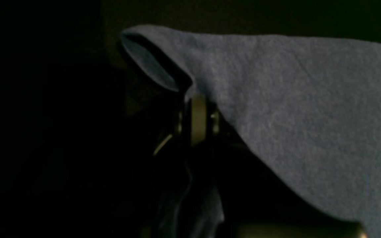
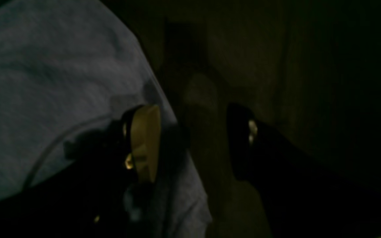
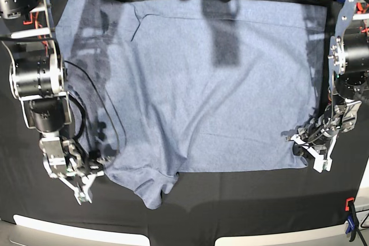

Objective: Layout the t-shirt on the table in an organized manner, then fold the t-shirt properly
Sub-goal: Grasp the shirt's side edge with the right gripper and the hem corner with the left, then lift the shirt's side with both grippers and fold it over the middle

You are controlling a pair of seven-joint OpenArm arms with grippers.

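Your left fingers (image 1: pixel 198 114) were pinched on the t-shirt (image 3: pixel 202 84) hem corner — your right fingers (image 2: pixel 195 142) stood apart, empty, at its sleeve edge on the table (image 3: pixel 242 200).

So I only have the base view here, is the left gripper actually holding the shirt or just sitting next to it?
Observer: Holding. In the left wrist view the left gripper is shut on a raised fold at the t-shirt edge.
Operator: And the right gripper?
Observer: The right gripper is open, one finger over the cloth, the other over the bare table.
Operator: Any fabric between those fingers?
Observer: The shirt's edge runs into the gap, but nothing is pinched.
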